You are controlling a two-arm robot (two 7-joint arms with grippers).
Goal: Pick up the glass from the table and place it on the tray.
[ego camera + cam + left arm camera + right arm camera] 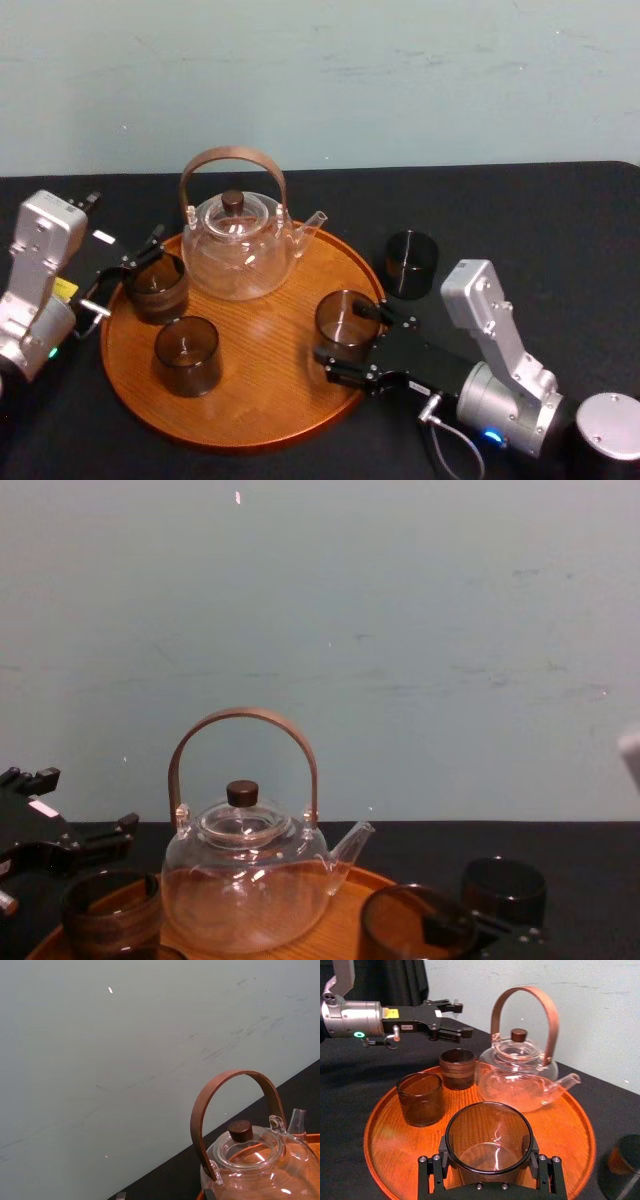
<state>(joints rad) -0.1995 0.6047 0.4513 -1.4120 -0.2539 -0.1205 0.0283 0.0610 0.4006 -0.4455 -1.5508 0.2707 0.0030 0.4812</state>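
At lower centre-right of the head view the right gripper [350,340] clamps its fingers on the glass [345,315] just inside the tray [260,390] rim, apparently for set-down; left gripper [461,1020] parked mid-left, fingers spread, empty.

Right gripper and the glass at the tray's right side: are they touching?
Touching. In the right wrist view the right gripper has its fingers pressed against both sides of the glass.
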